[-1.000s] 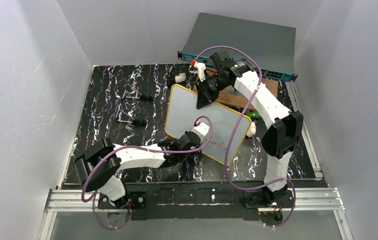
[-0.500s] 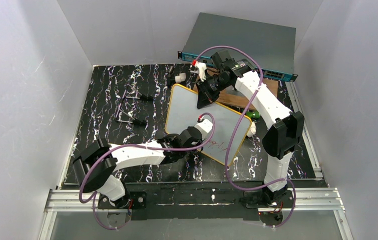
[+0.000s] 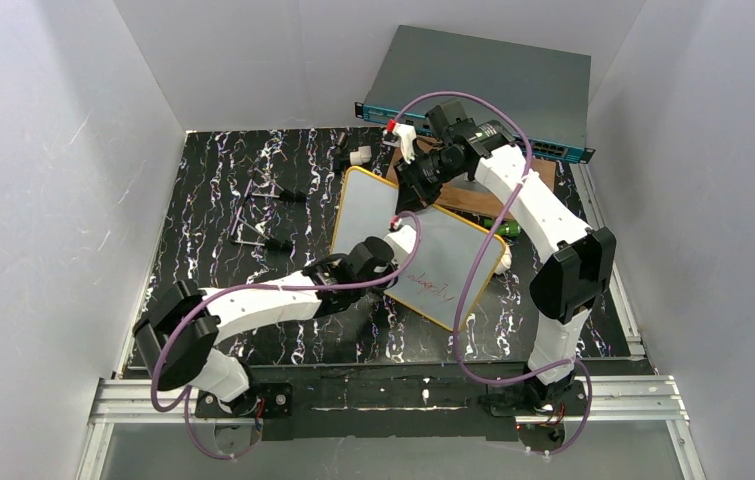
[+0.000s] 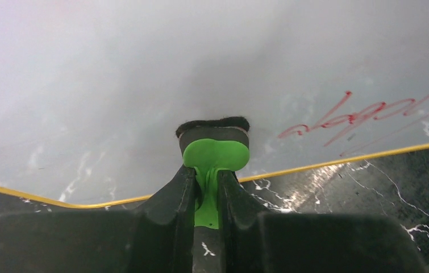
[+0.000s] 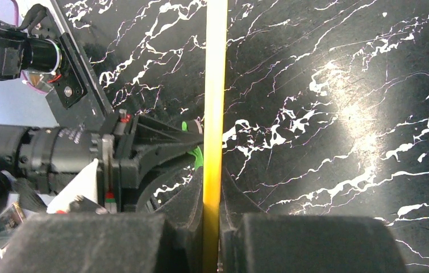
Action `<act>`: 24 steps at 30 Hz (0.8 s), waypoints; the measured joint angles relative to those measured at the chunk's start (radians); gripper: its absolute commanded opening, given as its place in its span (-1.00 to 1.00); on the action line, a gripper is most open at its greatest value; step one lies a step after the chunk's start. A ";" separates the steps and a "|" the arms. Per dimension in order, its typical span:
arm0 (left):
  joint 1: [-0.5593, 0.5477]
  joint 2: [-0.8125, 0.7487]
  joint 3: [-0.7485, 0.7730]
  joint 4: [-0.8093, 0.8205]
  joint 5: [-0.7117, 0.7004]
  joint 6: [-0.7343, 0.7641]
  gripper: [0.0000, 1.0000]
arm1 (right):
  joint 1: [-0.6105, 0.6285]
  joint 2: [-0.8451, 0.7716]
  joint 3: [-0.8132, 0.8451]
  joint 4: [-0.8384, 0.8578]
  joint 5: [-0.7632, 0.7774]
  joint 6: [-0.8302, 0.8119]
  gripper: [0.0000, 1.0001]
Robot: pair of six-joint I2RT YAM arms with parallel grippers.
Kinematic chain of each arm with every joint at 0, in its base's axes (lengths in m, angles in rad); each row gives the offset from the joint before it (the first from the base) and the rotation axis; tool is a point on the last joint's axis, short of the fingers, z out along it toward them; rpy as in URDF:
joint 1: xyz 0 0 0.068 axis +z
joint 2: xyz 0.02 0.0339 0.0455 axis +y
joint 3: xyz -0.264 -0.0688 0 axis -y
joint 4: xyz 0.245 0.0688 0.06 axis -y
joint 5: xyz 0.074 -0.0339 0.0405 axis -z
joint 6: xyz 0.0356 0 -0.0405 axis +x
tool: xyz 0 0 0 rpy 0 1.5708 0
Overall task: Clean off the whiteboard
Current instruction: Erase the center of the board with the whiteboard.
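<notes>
The whiteboard [image 3: 453, 255] has a yellow rim and red handwriting [image 3: 435, 291] near its near edge. It is tilted, with its far edge lifted. My right gripper [image 3: 415, 196] is shut on that far rim, which runs edge-on between its fingers in the right wrist view [image 5: 214, 114]. My left gripper [image 3: 405, 248] is shut on a green eraser [image 4: 215, 152] whose black felt presses on the white surface [image 4: 144, 85]. The red writing [image 4: 359, 114] lies to the eraser's right. The left gripper also shows in the right wrist view [image 5: 144, 148], on the board's other side.
A grey network switch [image 3: 483, 90] stands at the back. A brown wooden board [image 3: 473, 195] and a green marker [image 3: 509, 230] lie behind the whiteboard. Small white parts [image 3: 358, 155] and metal tools [image 3: 263, 215] lie on the black marbled table [image 3: 213, 230] at left.
My left arm has reached farther over the whiteboard, carrying the eraser away from the near edge. The right gripper has barely moved and still holds the far rim. The red writing remains.
</notes>
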 measured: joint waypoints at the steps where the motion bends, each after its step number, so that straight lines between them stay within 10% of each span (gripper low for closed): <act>1: 0.012 -0.012 0.000 0.000 0.001 -0.002 -1.00 | 0.000 -0.002 -0.002 0.001 0.000 0.000 -0.97; 24: -0.037 -0.117 -0.220 0.262 0.106 -0.049 -1.00 | 0.025 0.006 -0.023 -0.056 -0.049 -0.052 -0.97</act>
